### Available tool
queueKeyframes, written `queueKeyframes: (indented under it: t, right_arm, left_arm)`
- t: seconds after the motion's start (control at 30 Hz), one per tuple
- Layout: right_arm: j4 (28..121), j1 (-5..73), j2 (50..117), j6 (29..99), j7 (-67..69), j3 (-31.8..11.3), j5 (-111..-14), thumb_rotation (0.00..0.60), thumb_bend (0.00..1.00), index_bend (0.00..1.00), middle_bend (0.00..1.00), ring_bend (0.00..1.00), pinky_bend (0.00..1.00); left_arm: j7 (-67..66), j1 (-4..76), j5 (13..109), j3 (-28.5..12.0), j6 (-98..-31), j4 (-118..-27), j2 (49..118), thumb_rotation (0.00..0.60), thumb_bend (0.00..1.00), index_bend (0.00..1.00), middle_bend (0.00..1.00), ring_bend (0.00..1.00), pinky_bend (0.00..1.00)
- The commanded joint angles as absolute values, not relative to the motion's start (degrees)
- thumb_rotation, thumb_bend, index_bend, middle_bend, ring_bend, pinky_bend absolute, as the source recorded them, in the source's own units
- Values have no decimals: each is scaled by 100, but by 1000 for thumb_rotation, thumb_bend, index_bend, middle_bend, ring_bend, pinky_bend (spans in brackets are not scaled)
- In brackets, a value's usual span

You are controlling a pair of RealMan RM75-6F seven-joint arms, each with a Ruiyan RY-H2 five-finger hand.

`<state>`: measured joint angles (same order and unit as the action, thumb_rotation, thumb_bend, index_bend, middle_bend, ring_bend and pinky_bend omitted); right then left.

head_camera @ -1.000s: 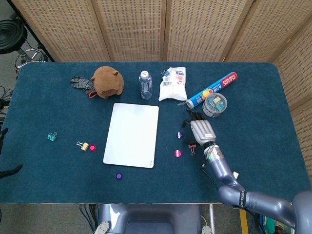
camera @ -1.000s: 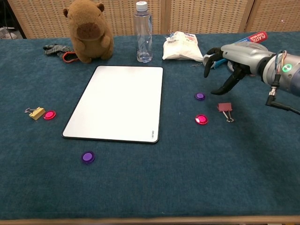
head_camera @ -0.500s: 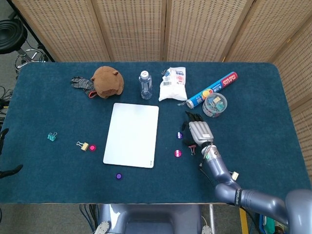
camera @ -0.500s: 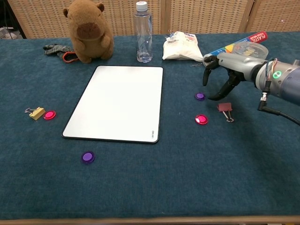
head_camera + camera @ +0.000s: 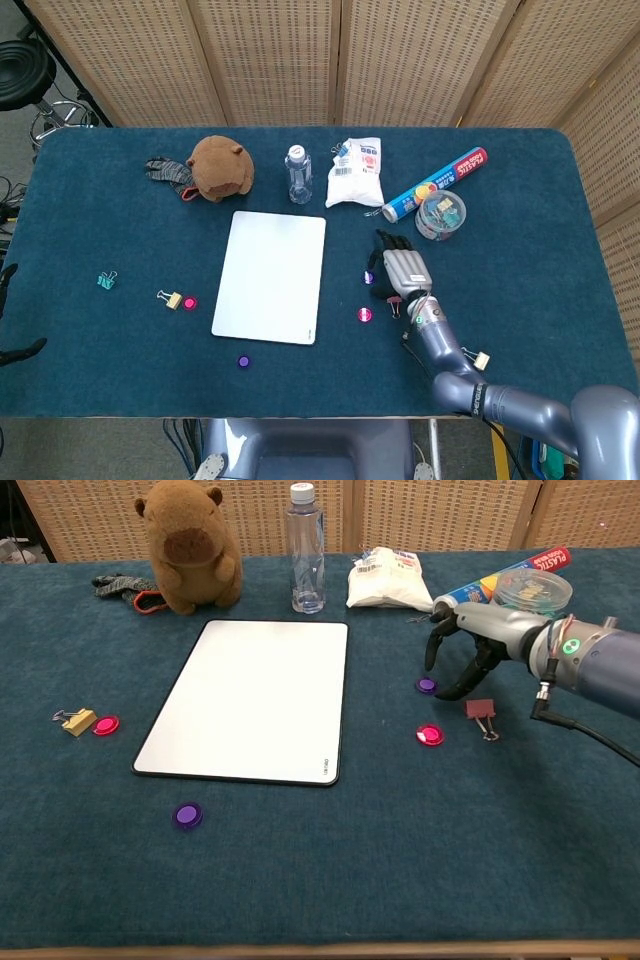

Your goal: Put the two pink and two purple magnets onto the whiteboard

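Clear tub's (image 5: 441, 214) contents — too small

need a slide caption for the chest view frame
Right hand poised, fingers spread, over a purple magnet beside the bare whiteboard; no magnet placed yet.

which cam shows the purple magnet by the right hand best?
Chest view: the purple magnet lies fully visible on the cloth under the right robot hand. In head view the robot hand crowds it; only a small purple spot shows.
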<state>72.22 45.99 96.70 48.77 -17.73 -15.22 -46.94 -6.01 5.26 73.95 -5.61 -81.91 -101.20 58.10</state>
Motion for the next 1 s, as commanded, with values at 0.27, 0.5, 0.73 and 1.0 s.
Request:
queueKeyframes:
  t: [0.27, 0.5, 0.73, 1.0]
  right_arm:
    - [7058, 4682, 9763, 4785, -1731, -1572, -4618, 600, 285, 419, 0, 0, 0]
    - [7002, 4728, 9820, 4729, -1698, -1583, -4595, 600, 285, 421, 0, 0, 0]
    - [6887, 4776, 9901, 4677, -1673, -1593, -4570, 600, 285, 425, 0, 0, 0]
    - [6761, 4807, 9956, 4615, -1632, -1593, -4559, 600, 288, 451, 0, 0, 0]
  left_arm:
    - [-581, 516, 7393, -560, -8201, -10128, 5804, 600, 84, 0, 0, 0, 0]
    - [-590, 521, 7377, -565, -8195, -10124, 5810, 600, 84, 0, 0, 0, 0]
    - [-568, 511, 7369, -572, -8210, -10122, 5802, 600, 84, 0, 0, 0, 0]
    - [-572, 518, 7344, -577, -8192, -10113, 5803, 600, 84, 0, 0, 0, 0]
